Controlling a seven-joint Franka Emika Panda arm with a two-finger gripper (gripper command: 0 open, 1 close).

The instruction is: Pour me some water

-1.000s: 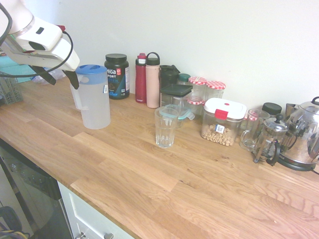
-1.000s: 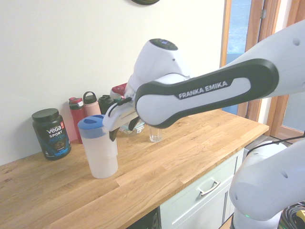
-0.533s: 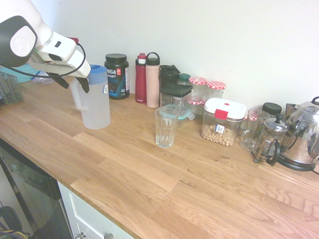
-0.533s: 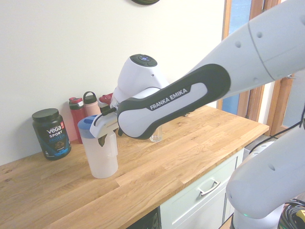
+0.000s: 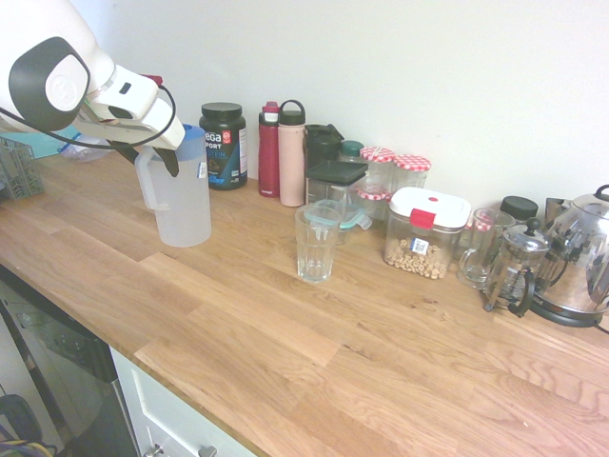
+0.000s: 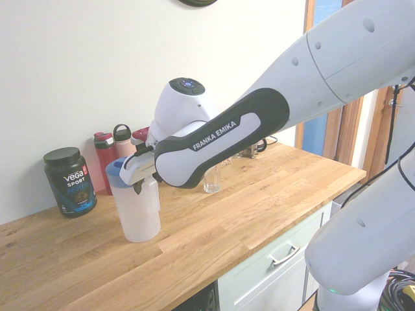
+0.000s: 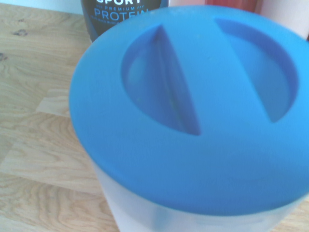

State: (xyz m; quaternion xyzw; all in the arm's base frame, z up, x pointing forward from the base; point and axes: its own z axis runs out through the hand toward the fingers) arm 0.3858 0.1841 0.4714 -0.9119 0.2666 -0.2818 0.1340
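Observation:
A tall frosted-white jug (image 5: 183, 195) with a blue lid (image 7: 193, 111) stands upright on the wooden counter (image 5: 285, 324), towards its left. The water inside does not show through the frosted wall. My gripper (image 5: 149, 160) is at the jug's top on its handle (image 5: 144, 183) side. Its dark fingers (image 5: 170, 160) stand apart on either side of the handle's upper end, open. In the second exterior view the gripper (image 6: 140, 186) presses close against the jug (image 6: 138, 210) just under the lid. A ribbed clear glass (image 5: 315, 245) stands upright to the jug's right.
Along the wall behind stand a black Vega tub (image 5: 223, 145), a red bottle (image 5: 269, 149), a pink bottle (image 5: 292, 152), several jars, a white-lidded container (image 5: 426, 233), a French press (image 5: 515, 268) and a kettle (image 5: 582, 265). A dish rack (image 5: 19, 169) is far left.
The arm has come down and in towards the jug, bringing the fingers from beside the lid to around the handle's top. The jug and glass have not moved.

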